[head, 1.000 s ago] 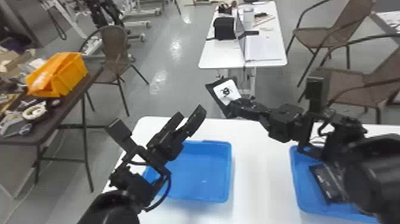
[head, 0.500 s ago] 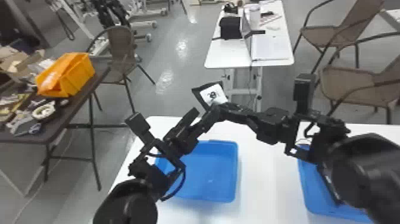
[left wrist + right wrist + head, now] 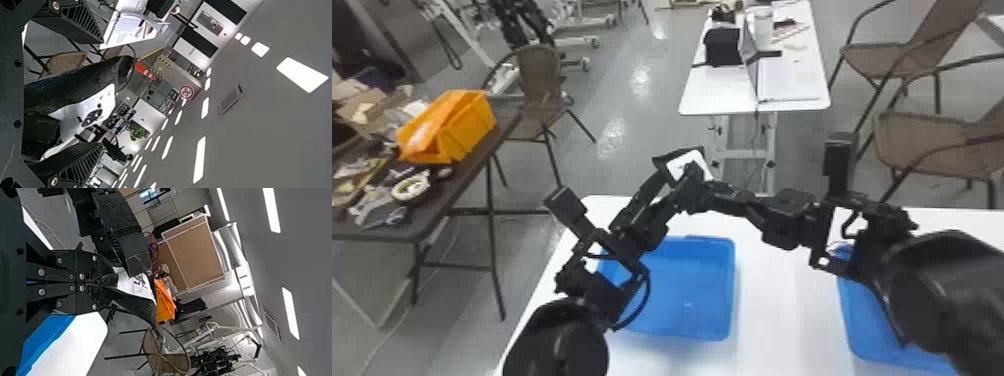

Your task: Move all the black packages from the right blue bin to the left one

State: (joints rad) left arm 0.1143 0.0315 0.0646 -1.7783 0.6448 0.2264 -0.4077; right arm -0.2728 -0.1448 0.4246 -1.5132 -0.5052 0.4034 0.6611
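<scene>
R hand (image 3: 696,186) clamped on blk pkg (image 3: 684,161); L hand (image 3: 669,189) spread wide around it. White desk (image 3: 777,320), chairs (image 3: 539,87) on gray flr (image 3: 627,165).

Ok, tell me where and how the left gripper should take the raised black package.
Probably by the free end of the black package, from the robot's left, one finger on the white label's face, one behind: it looks thin and flat, and the right gripper pinches the opposite end.
</scene>
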